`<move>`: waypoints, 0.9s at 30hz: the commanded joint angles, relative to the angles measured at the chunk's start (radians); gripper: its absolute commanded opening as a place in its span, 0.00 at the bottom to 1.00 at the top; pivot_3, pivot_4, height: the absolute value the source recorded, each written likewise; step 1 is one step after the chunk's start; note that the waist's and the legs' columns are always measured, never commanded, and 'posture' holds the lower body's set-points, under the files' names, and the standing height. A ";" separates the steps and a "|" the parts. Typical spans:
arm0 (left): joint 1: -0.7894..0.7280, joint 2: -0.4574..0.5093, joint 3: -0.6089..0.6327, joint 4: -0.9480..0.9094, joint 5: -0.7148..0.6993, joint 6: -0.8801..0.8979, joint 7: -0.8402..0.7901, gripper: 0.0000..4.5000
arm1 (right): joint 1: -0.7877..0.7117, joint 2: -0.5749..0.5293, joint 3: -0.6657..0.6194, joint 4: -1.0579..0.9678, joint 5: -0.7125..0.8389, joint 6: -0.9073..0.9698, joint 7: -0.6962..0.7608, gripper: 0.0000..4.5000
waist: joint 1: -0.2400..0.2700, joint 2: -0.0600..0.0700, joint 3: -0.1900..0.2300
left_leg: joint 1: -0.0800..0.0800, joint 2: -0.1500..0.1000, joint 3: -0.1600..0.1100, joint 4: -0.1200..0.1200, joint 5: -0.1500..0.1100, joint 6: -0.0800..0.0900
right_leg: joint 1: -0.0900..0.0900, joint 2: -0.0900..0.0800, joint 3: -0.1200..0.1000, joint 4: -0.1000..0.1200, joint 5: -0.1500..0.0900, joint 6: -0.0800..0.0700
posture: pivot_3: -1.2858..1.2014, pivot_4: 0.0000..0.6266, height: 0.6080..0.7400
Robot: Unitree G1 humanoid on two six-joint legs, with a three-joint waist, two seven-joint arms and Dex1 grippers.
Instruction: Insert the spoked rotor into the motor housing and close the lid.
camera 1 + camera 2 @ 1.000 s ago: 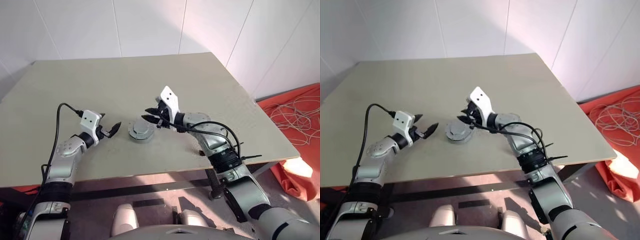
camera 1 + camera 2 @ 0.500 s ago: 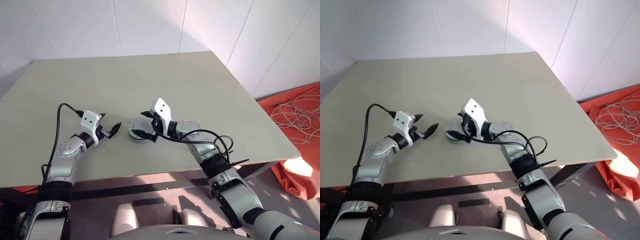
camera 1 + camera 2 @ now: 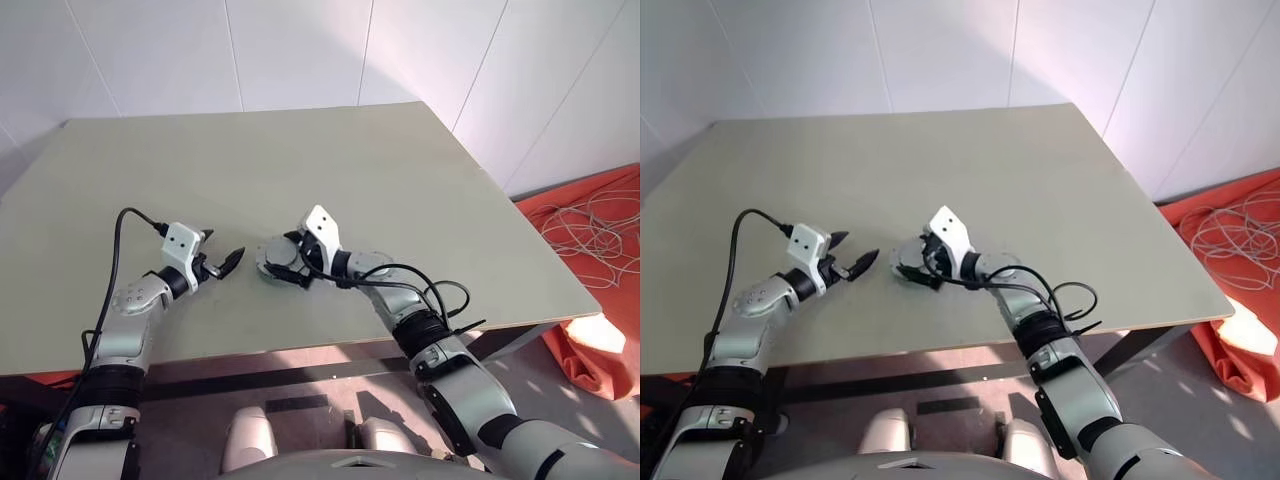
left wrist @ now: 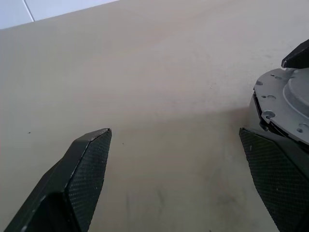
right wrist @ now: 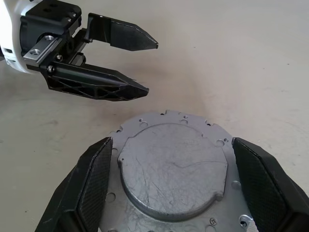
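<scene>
On the pale olive worktop, near its front edge and roughly midway across: the flat light grey round metal lid, with a raised centre plate and small holes round its rim. Lies level, on top of a darker band glimpsed under its edge in the left wrist view. Cannot tell whether the spoked rotor and the motor housing sit beneath; judging by the stacked look, probably so.

Right tool: spread as wide as it goes, one black finger on each side of the lid, close to the rim but gripping nothing. Straddles the disc low over the worktop, most likely so that a squeeze or a downward press can seat the lid squarely, or so that the disc can be let go without dragging it sideways.

Left tool: also fully spread, empty, just beside the lid on the robot's left and pointed toward it. Clear of the rim, not touching. Placed there, by the look of it, as a stop or steadying aid should the stack slide away from the right tool.

Task judged near its end: lid apparently on, with only a check of its seating and a clean retreat of both tools left. Main risk: catching the rim with a finger and tipping the lid askew.
</scene>
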 commanded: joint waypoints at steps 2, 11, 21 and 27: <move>-0.005 0.027 0.017 -0.061 -0.048 0.030 -0.047 1.00 | -0.022 0.013 -0.022 -0.002 -0.005 -0.034 -0.013 0.99 | 0.000 0.000 0.000 | 0.000 0.000 0.000 0.000 0.000 0.000 | 0.000 0.000 0.000 0.000 0.000 0.000 | 0.52 0.00 1.00; 0.016 0.040 0.010 -0.130 -0.089 0.114 -0.084 1.00 | -0.015 -0.009 -0.015 -0.015 -0.013 -0.034 0.019 0.70 | 0.000 0.000 0.000 | 0.000 0.000 0.000 0.000 0.000 0.000 | 0.000 0.000 0.000 0.000 0.000 0.000 | 0.52 0.00 1.00; 0.034 0.064 0.033 -0.092 -0.102 0.101 -0.126 1.00 | 0.003 -0.031 -0.015 -0.039 -0.015 -0.017 0.059 0.70 | 0.001 0.000 0.000 | 0.000 0.000 0.000 0.000 0.000 0.001 | 0.000 0.000 0.000 0.000 0.000 0.000 | 0.52 0.00 1.00; 0.046 0.078 0.041 -0.077 -0.112 0.091 -0.156 1.00 | -0.010 -0.015 -0.010 -0.008 -0.032 -0.031 0.042 0.70 | 0.001 0.000 0.000 | 0.000 0.000 0.000 0.000 0.000 0.001 | 0.000 0.000 0.000 0.000 0.000 0.000 | 0.52 0.00 1.00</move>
